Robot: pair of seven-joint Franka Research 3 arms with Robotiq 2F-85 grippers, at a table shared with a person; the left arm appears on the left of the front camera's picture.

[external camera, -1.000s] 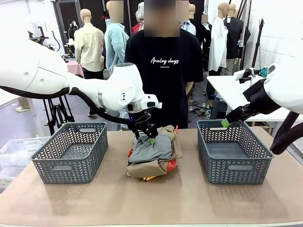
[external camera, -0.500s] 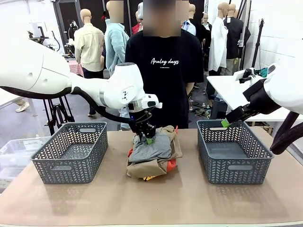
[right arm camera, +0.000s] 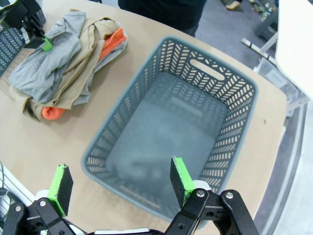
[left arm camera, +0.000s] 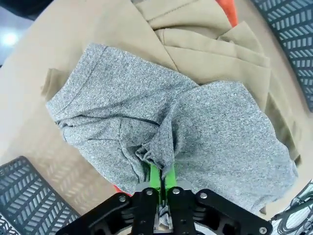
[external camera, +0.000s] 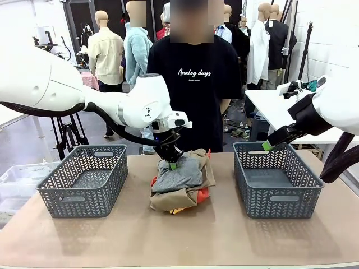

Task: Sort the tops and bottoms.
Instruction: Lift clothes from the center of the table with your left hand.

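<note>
A pile of tops and bottoms lies at the table's middle. A heathered grey garment (external camera: 179,176) (left arm camera: 220,127) (right arm camera: 46,61) is on top, over a khaki-tan one (external camera: 175,200) (left arm camera: 210,58) (right arm camera: 80,76). An orange-red one (external camera: 203,194) (right arm camera: 113,40) peeks out beneath. My left gripper (external camera: 171,163) (left arm camera: 161,175) is at the pile's far side, shut on a pinched fold of the grey garment. My right gripper (external camera: 267,145) (right arm camera: 120,178) hangs open above the right basket, holding nothing.
A grey lattice basket (external camera: 84,182) stands left of the pile and another (external camera: 275,185) (right arm camera: 146,73) to its right. A person in a black T-shirt (external camera: 193,84) stands right behind the pile at the far edge. Bare tabletop (external camera: 185,241) lies in front.
The left gripper's fingers have closed on the grey garment's upper fold, bunching it up. The right arm has not moved.
</note>
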